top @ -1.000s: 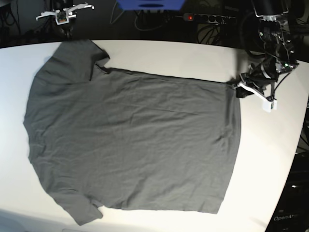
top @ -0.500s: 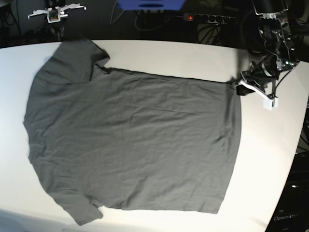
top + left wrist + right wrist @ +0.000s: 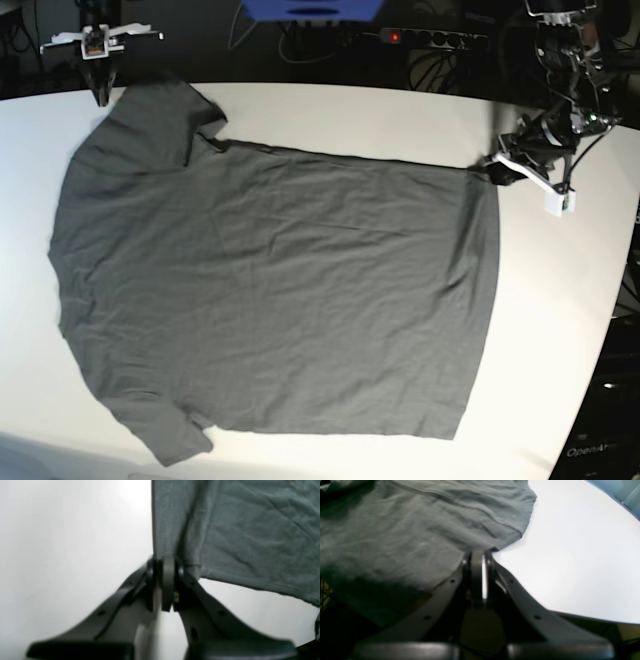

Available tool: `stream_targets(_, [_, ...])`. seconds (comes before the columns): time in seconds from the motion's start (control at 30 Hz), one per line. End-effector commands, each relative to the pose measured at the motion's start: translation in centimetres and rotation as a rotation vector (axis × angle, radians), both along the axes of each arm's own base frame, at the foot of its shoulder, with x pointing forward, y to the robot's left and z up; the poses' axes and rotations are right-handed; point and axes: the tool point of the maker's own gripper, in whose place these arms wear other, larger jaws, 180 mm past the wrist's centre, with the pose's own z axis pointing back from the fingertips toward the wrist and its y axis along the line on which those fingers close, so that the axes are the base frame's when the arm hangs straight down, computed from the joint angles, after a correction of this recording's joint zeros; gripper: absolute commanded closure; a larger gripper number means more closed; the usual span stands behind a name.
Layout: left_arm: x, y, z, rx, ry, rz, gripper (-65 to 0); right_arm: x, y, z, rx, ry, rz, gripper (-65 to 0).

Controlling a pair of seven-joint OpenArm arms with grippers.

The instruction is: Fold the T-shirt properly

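Observation:
The dark grey T-shirt (image 3: 270, 290) lies spread flat on the white table (image 3: 560, 300), neck side to the left and hem to the right. My left gripper (image 3: 495, 172) is at the far hem corner. In the left wrist view it (image 3: 165, 562) is shut on that corner of the T-shirt (image 3: 250, 530). My right gripper (image 3: 101, 97) hangs at the table's back edge by the far sleeve. The right wrist view shows it (image 3: 480, 553) shut, its tips clear of the sleeve's edge (image 3: 495, 532). They do not touch the cloth.
A black power strip (image 3: 430, 38), cables and a blue object (image 3: 310, 8) lie behind the table's back edge. The table's rounded right edge (image 3: 615, 330) drops to a dark floor. Bare white tabletop (image 3: 570, 555) lies beside the sleeve.
My right gripper has moved left and up along the back edge to the far sleeve. My left gripper shifted slightly at the hem corner. The T-shirt lies as before.

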Motion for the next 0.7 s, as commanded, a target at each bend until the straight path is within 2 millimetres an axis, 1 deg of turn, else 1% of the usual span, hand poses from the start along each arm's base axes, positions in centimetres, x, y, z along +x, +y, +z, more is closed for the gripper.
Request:
stream_targets(0.0, [0.5,0.4,0.6,0.013,-0.019,-0.004,-4.3,-0.9,0.9,0.0,0.024,-0.013,-0.011,-0.9])
stream_targets(0.13, [0.7,0.4,0.7,0.014,-0.023,-0.004,-4.3,-2.3,2.7,-1.0,0.063,-0.01,-0.026,-0.7])
stream_targets(0.27, [0.8,0.4,0.8,0.014,-0.026,-0.006,-4.3,-3.3,4.3,-1.4,0.07,-0.011,-0.005,-0.7])
stream_targets(0.4, [0.8,0.3,0.8,0.014,-0.027,-0.007,-4.3,-3.9,4.8,-1.4,0.057,-0.001,0.023,-0.9])
stream_targets(0.57, [0.8,0.3,0.8,0.015,-0.026,-0.009,-4.3,-4.3,5.0,-1.0,0.059,-0.016,0.032,-1.5])
stream_targets(0.67, [0.8,0.4,0.8,0.016,-0.026,-0.009,-4.3,-5.6,5.5,-0.9,0.069,-0.018,0.045,-1.6])
